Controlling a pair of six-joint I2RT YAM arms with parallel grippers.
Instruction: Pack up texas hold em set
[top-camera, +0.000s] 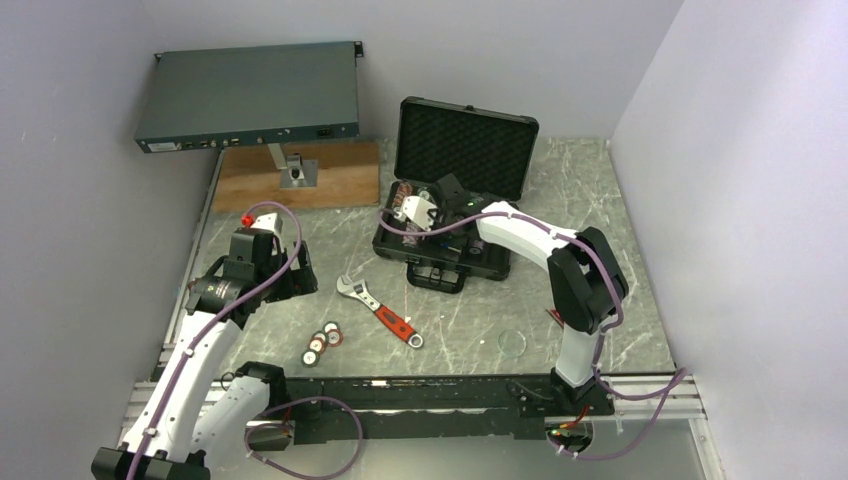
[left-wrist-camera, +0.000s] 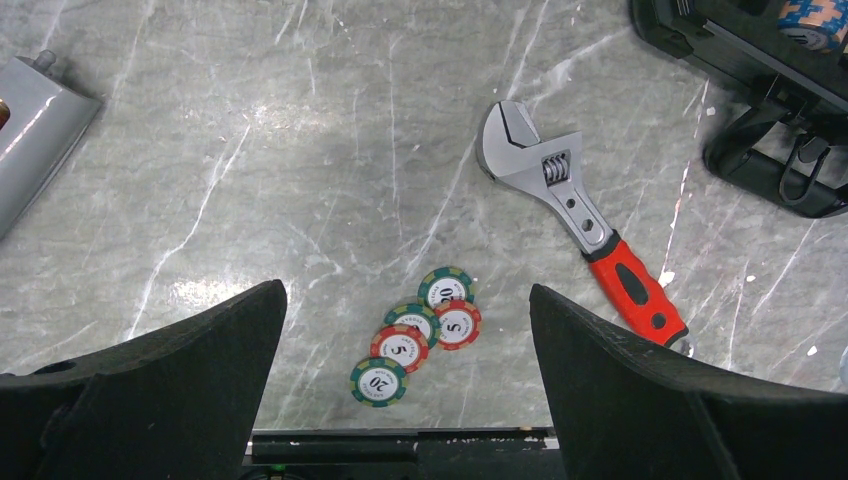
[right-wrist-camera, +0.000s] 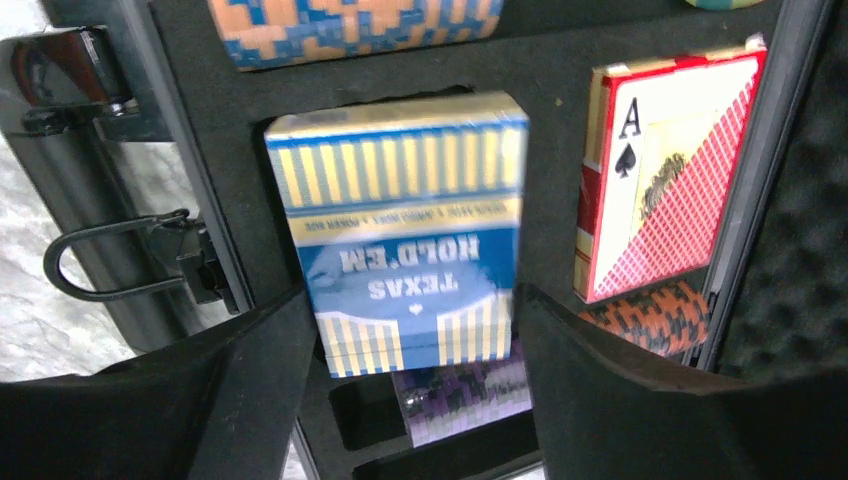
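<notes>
Seating the blue deck (right-wrist-camera: 400, 230) into its foam slot in the open case (top-camera: 465, 150), right jaws opening at its sides, beside the red deck (right-wrist-camera: 665, 170); left jaws gape above loose chips (left-wrist-camera: 425, 330) on the table (left-wrist-camera: 300, 150); next, I judge: gather chips.

Top view: the right gripper (top-camera: 412, 212) and its arm cover most of the open case's (top-camera: 465, 140) lower tray. The loose chips (top-camera: 322, 343) on the desk (top-camera: 470, 320) are too small to read.

Left wrist view: the case is cut by the upper right edge, a grey metal piece (left-wrist-camera: 35, 130) by the left edge.

Right wrist view: the blue deck (right-wrist-camera: 400, 230) is slightly blurred, its near end visible between the fingers (right-wrist-camera: 640, 400). The orange-and-blue chip row (right-wrist-camera: 350, 25) is cut by the top edge. The purple chip row (right-wrist-camera: 465, 395) and orange-and-black chip row (right-wrist-camera: 650, 315) are partly covered.
</notes>
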